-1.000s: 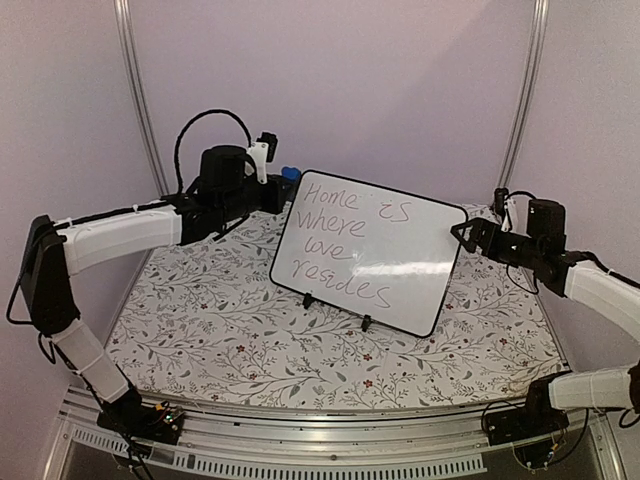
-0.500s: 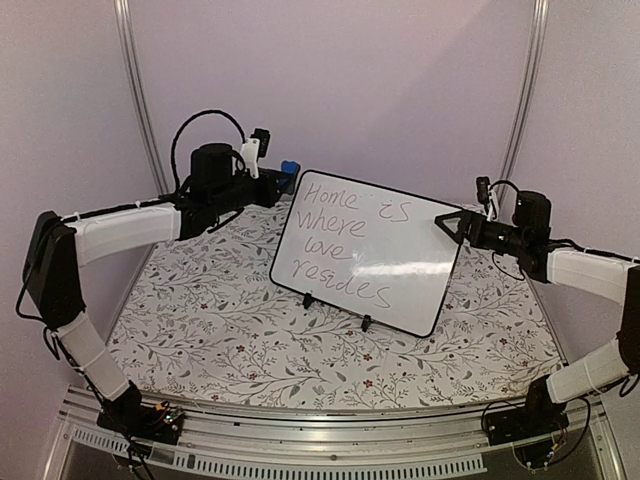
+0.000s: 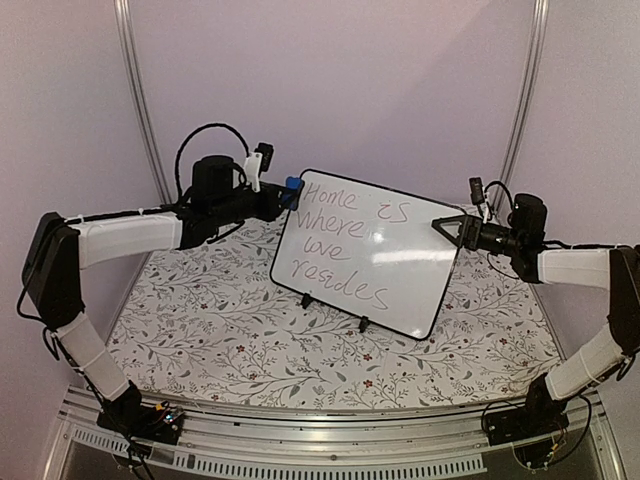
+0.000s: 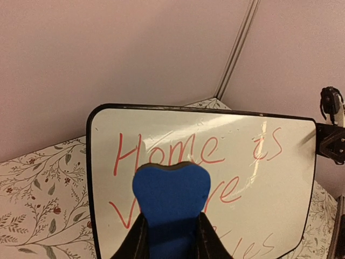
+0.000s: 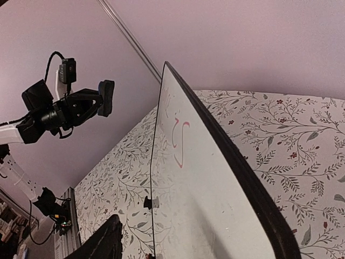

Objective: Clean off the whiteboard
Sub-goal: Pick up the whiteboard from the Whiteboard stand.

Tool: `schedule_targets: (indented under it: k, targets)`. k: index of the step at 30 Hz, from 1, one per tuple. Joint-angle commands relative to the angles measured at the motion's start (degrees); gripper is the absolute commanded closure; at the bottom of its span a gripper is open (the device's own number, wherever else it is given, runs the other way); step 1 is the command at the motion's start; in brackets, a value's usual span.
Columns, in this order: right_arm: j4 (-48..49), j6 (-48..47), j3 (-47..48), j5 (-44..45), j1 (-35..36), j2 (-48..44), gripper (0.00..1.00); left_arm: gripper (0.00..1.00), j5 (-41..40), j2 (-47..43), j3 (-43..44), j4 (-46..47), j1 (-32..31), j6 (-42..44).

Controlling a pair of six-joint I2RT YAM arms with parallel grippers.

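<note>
**Wipe start: far-left corner**

The whiteboard (image 3: pixel 372 255) stands propped mid-worktop (image 3: pixel 200 312), writing intact. The blue eraser (image 4: pixel 171 190) is clenched in the left pincer (image 3: pixel 283 193). The right pincer (image 3: pixel 447 226) straddles the right edge, unclamped. The edge should be braced before pressure is applied.

We see a desk (image 3: pixel 200 330) with a leafy floral cover, a blue eraser block (image 3: pixel 293 190) raised above its far side, lilac walls (image 3: pixel 350 80) and metal uprights (image 3: pixel 138 90).

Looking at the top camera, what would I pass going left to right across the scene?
Left arm → eraser → whiteboard → right tool
</note>
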Motion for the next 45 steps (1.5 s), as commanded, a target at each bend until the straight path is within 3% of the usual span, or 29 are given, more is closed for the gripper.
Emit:
schedule_targets:
  k: [1, 7, 12, 15, 26, 33, 40, 45]
  targets:
    - [5.92, 1.29, -1.75, -5.16, 0.02, -0.03, 0.41, 0.91, 0.75, -3.12, -1.18, 2.20, 0.35, -0.68]
    - [6.33, 1.25, -2.84, -6.04, 0.12, -1.97, 0.59, 0.91, 0.15, -4.52, -3.00, 3.52, 0.38, -0.99]
    - [6.15, 1.01, -3.36, -5.99, 1.68, -2.90, 0.88, 0.90, -0.42, -4.15, -2.15, 2.74, 0.45, -1.32]
    - [5.49, 0.93, -3.94, -5.58, 2.49, -4.15, 1.00, 0.92, -1.38, -3.18, 0.20, -0.87, 0.46, -1.36]
    - [-3.53, -1.34, -3.59, -1.77, 6.61, -10.43, 1.00, 0.96, -1.29, -7.36, -0.60, -7.54, 0.66, -1.59]
    - [-21.60, -4.43, 5.02, 5.20, 8.03, -9.68, 1.00, 0.97, -0.79, -10.38, -0.58, -11.41, 0.53, -0.77]
    - [-25.27, -4.31, 7.88, 3.21, 8.29, -8.61, 1.00, 0.98, 0.11, -10.98, 0.99, -14.58, 0.55, 0.71]
    - [-24.75, -4.72, 6.33, 2.18, 8.86, -10.28, 1.00, 0.98, 0.79, -12.38, -2.01, -11.82, 0.54, 3.18]
